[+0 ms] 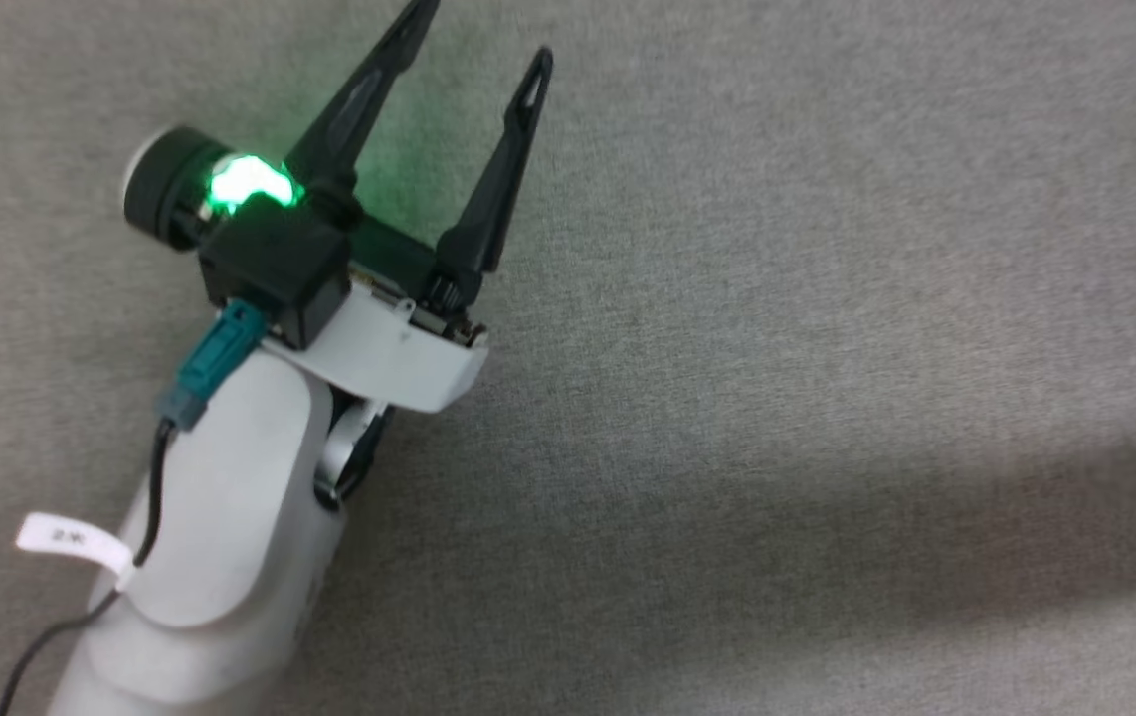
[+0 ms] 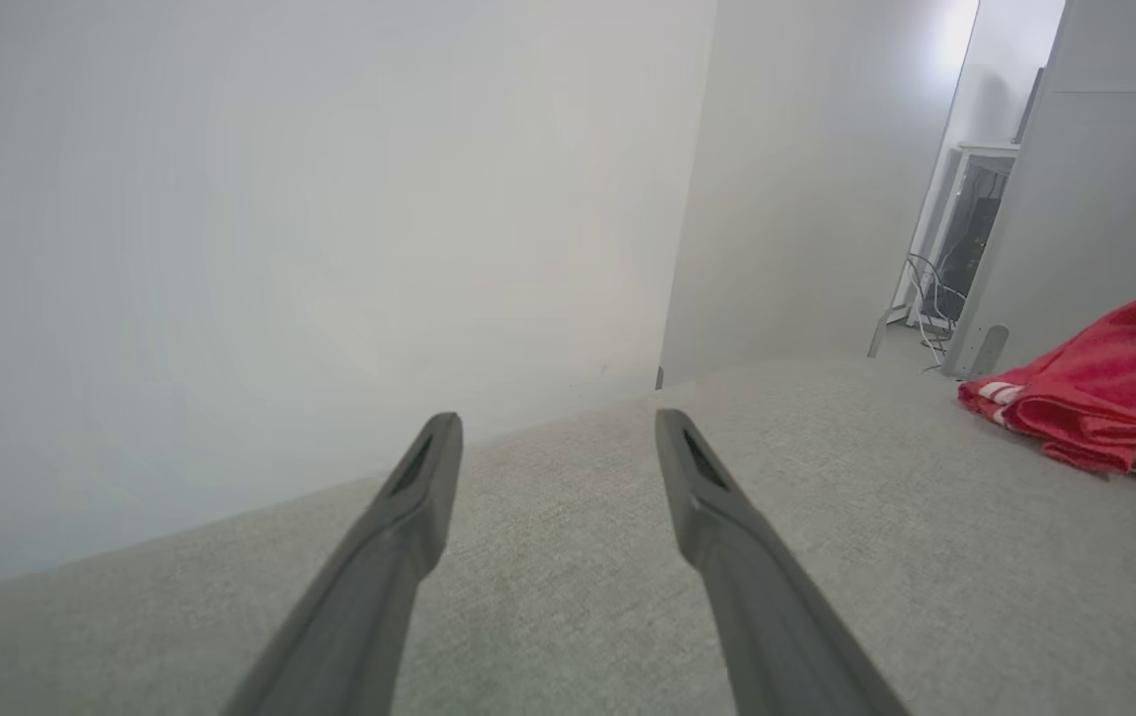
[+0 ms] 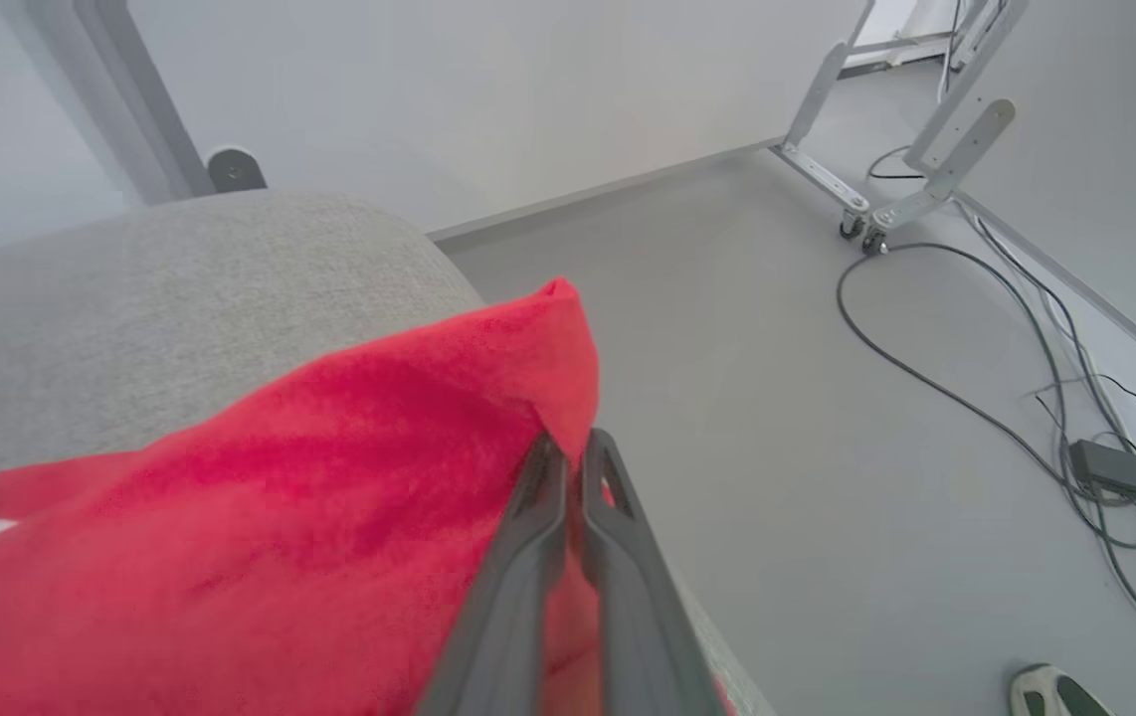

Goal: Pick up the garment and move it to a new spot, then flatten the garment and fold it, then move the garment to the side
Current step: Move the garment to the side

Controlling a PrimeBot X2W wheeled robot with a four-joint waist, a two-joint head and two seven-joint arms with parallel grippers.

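Right gripper (image 3: 573, 449) pinches a raised edge of the garment (image 3: 280, 497), fingers together. Left gripper (image 1: 481, 35) hovers over the grey fabric surface (image 1: 777, 348), fingers spread. The white tag (image 1: 71, 539) on its cable is unreadable.

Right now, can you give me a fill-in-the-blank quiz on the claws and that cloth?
1. The right claw is ____ on a fold of the red garment.
2. The left claw stands ____, holding nothing.
3. In the left wrist view, the garment lies at the ____ edge.
Missing words: shut; open; right.
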